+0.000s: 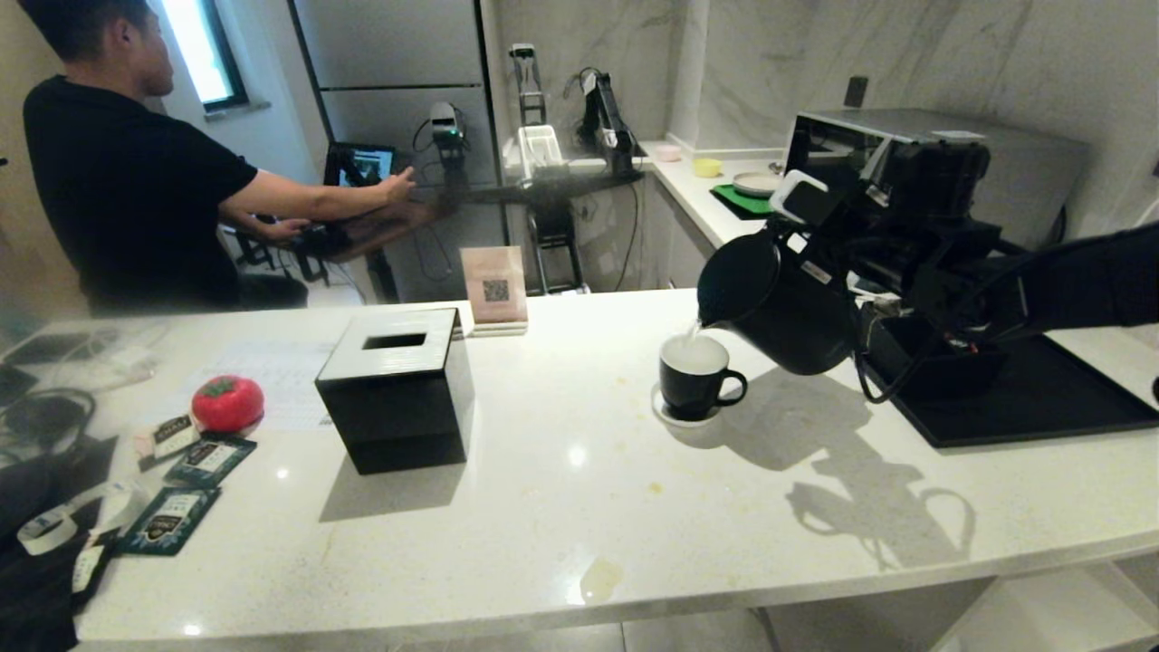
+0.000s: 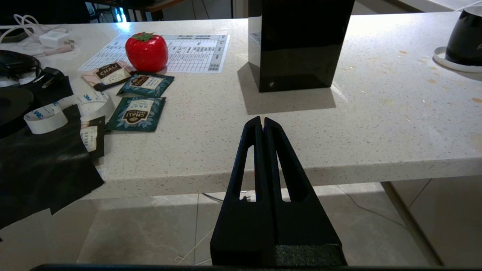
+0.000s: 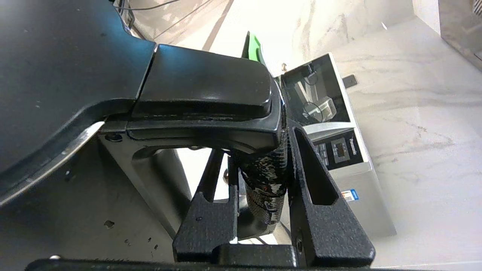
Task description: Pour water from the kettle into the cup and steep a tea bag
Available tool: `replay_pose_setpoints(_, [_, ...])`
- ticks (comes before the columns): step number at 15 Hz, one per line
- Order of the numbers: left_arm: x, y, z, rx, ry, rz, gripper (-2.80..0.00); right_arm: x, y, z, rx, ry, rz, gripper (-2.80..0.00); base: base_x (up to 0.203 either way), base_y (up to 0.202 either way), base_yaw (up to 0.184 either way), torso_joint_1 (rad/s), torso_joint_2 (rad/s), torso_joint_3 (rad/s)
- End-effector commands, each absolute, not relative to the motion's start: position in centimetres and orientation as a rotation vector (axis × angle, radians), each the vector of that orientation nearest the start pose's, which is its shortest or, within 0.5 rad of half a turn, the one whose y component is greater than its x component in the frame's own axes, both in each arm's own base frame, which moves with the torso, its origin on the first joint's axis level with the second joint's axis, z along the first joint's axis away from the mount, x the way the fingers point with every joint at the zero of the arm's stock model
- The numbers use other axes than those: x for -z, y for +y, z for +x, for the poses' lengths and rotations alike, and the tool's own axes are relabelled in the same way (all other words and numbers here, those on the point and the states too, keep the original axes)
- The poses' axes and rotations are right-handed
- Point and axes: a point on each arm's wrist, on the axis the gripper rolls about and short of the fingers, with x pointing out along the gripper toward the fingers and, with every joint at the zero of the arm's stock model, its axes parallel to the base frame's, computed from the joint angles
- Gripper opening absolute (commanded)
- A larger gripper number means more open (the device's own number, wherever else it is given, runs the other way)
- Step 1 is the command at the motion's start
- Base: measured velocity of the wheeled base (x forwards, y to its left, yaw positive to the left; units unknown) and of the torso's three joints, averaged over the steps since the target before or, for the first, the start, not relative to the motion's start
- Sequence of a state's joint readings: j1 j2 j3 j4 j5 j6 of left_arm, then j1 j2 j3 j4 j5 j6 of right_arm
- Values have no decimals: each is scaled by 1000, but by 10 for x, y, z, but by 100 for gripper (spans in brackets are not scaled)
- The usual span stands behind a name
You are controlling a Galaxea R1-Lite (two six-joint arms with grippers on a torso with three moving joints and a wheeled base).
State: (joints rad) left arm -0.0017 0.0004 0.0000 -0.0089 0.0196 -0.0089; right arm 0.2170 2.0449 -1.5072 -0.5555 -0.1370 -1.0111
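The tall black kettle (image 1: 788, 308) hangs tilted over the counter, its spout just above the cup (image 1: 693, 376). A thin stream of water runs into the cup. The cup is a black mug with a white inside, standing on a white saucer (image 1: 672, 418). My right gripper (image 3: 260, 143) is shut on the kettle's tape-wrapped side handle (image 3: 263, 180), to the right of the cup in the head view. My left gripper (image 2: 262, 119) is shut and empty, parked in front of the counter's front edge. The cup's side (image 2: 465, 37) shows far off in the left wrist view. The tea bag sachets are in view at the far left.
A black cube tissue box (image 1: 398, 389) stands mid-counter, left of the cup. A red tomato-shaped object (image 1: 226, 403) and several teal sachets (image 1: 208, 460) lie at the far left. A black tray (image 1: 1041, 398) lies under my right arm. A person (image 1: 127, 181) stands beyond the counter.
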Motion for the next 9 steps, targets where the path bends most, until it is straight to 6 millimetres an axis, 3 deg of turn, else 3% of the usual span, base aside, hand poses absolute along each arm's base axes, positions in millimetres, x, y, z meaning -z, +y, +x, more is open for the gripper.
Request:
replay_pose_setpoints(1, [-76,0,-23,-18,-9,-9,-280,-244,90,419,-63,-61,-1013,-280,0,0,0,0,0,0])
replay_pose_setpoints(9, [-76,0,-23,-18,-9,-9,-280,-247,90,417,-60,-67,-1011,-280,0,0,0,0,0,0])
